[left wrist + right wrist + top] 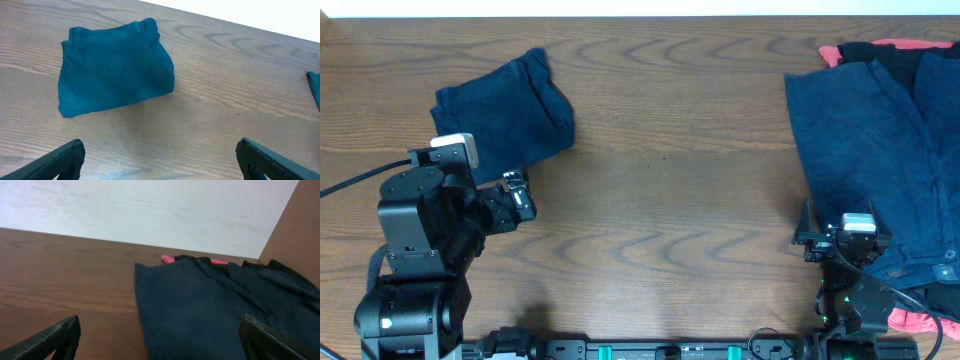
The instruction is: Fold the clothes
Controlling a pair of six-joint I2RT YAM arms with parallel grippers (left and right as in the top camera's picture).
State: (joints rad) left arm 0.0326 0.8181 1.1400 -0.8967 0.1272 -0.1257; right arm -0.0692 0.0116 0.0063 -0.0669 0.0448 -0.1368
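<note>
A folded navy garment (505, 110) lies at the table's far left; it also shows in the left wrist view (112, 75). My left gripper (520, 195) (160, 150) is open and empty, just in front of that garment and apart from it. A pile of unfolded navy clothes (880, 150) (200, 305) lies at the right. A coral-red garment (910, 45) (167, 259) and a black one (880, 52) (200, 259) peek out behind it. My right gripper (842, 215) (160, 325) is open and empty, low over the pile's near left edge.
The wooden table (670, 200) is bare between the folded garment and the pile. More coral-red fabric (920, 320) shows under the pile at the near right corner. A white wall (150, 205) stands behind the table's far edge.
</note>
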